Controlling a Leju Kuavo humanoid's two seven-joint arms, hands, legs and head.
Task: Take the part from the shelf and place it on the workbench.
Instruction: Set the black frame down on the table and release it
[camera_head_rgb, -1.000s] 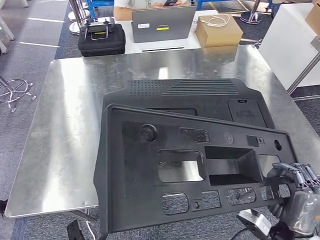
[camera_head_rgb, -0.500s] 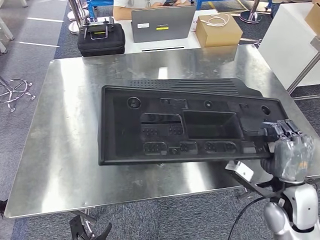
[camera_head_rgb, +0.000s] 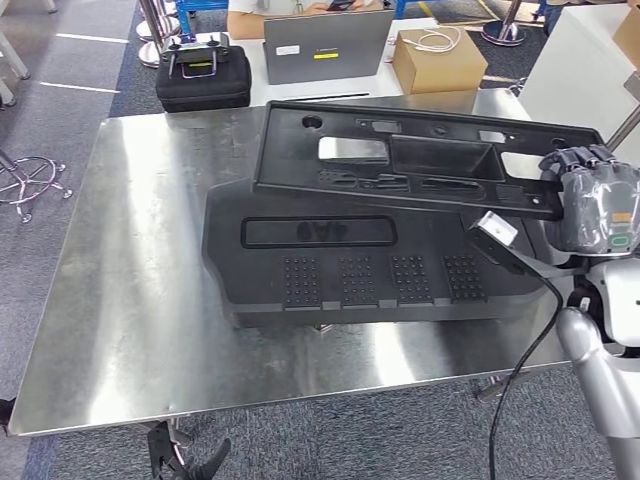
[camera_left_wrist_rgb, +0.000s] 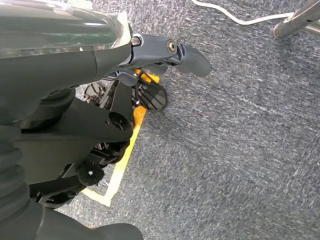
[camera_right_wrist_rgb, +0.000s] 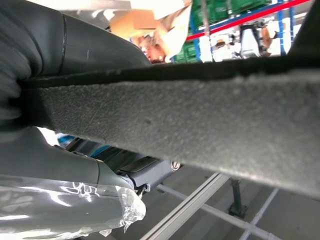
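At the right edge of the workbench (camera_head_rgb: 113, 260), right hand (camera_head_rgb: 585, 195) clamped on the end of the panel (camera_head_rgb: 407, 160). Fingers wrapped over its rim, thumb under; the right wrist view shows the rough black edge (camera_right_wrist_rgb: 188, 115) running straight out of the grip. Panel held clear of the surface, near level, long side reaching from the right edge toward the far middle of the bench.

Below it a second black part (camera_head_rgb: 362, 260) lies flat on the metal, mid-bench. Carried panel overhangs its far side; cannot tell whether the two touch.

Left hand (camera_left_wrist_rgb: 60, 120) hangs low over grey carpet. Fingers look curled with nothing in them, but the view is too cluttered to be sure.

Handling, as judged: moulded plastic, stiff, no sag along its length though held by one end. Probably light for its size, yet long, so a one-end grip lets it lever and twist. Textured rim should not slip much. Thin webs around the cut-outs look the weak spots; better hold is the thick outer rim.

Far edge: laptop (camera_head_rgb: 328, 45), cardboard box (camera_head_rgb: 438, 60), black case (camera_head_rgb: 204, 75).
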